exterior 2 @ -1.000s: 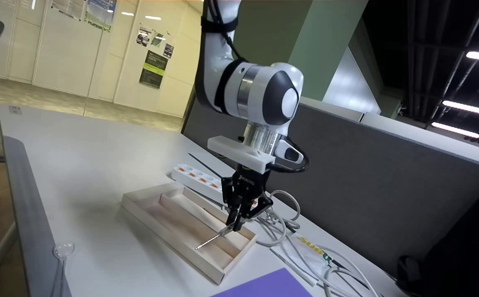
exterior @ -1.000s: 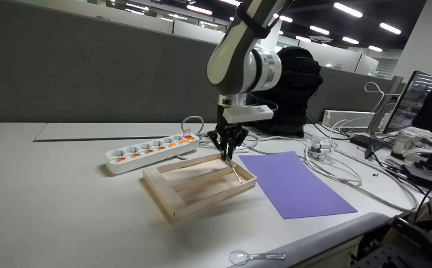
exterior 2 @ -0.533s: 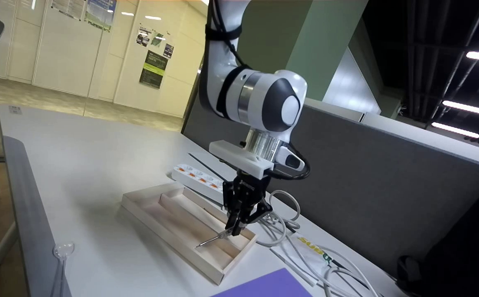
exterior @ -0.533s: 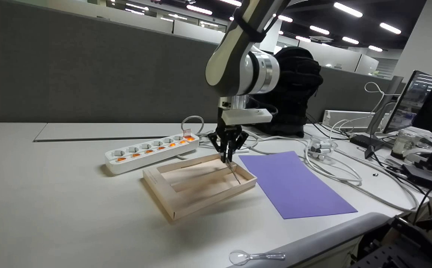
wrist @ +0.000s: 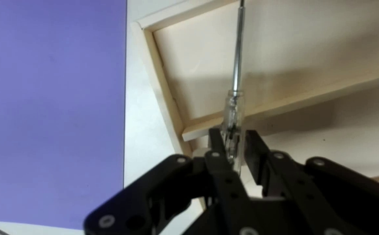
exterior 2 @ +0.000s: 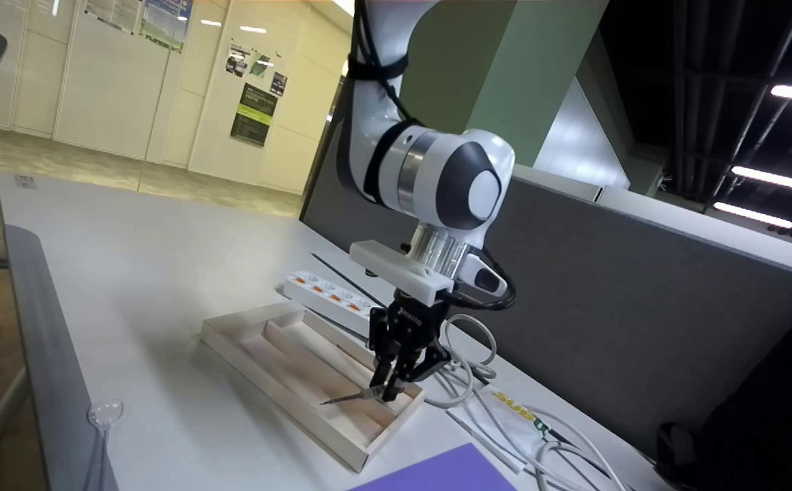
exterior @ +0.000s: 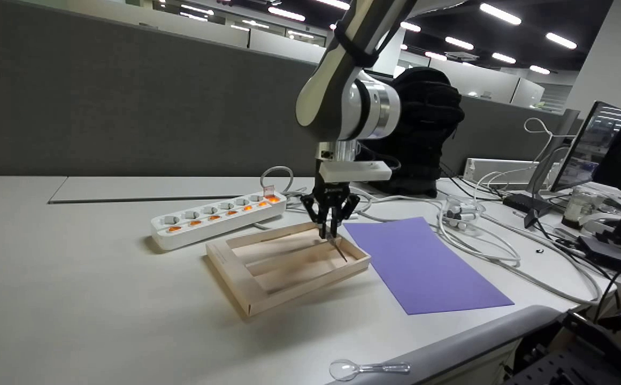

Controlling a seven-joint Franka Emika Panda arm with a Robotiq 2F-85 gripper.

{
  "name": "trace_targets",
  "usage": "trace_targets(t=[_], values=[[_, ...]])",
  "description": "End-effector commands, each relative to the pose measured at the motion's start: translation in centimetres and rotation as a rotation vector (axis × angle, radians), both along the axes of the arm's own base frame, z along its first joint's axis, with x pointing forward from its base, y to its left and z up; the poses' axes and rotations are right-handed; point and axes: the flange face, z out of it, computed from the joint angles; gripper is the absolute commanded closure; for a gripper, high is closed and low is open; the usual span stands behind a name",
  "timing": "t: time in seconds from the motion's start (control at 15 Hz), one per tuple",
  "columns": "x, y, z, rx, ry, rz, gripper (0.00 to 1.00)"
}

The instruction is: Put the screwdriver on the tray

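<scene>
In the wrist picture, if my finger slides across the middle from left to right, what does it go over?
Flat purple sheet, white tabletop, raised rim of the pale beige wooden tray, thin screwdriver with a clear handle and silver shaft, then more tray.

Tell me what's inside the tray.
A divider bar runs lengthwise through the tray; the screwdriver crosses over it. In the wrist view, the claw covers part of the tray; anything beneath can't be seen.

The white surface (exterior: 75,294) lies in front of a dark grey partition (exterior: 128,96). Above the partition, strip lights (exterior: 500,14) glow; behind it rises a greenish wall (exterior 2: 532,68); beyond its far end, a cream wall (exterior 2: 300,123) carries posters (exterior 2: 254,114).
</scene>
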Motion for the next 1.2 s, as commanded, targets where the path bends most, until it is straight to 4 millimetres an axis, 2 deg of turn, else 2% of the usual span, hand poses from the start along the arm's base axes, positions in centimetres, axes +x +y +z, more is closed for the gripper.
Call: trace_targets(t=[0.0, 0.4, 0.53, 1.13], values=[[0.5, -0.4, -0.3, 0.007, 0.024, -0.037, 0.43], [0.1, -0.9, 0.2, 0.004, 0.025, -0.041, 0.03], [0.0, -0.8, 0.4, 0.000, 0.022, -0.033, 0.00], [-1.4, -1.4, 1.4, -0.054, 0.032, 0.075, 0.00]])
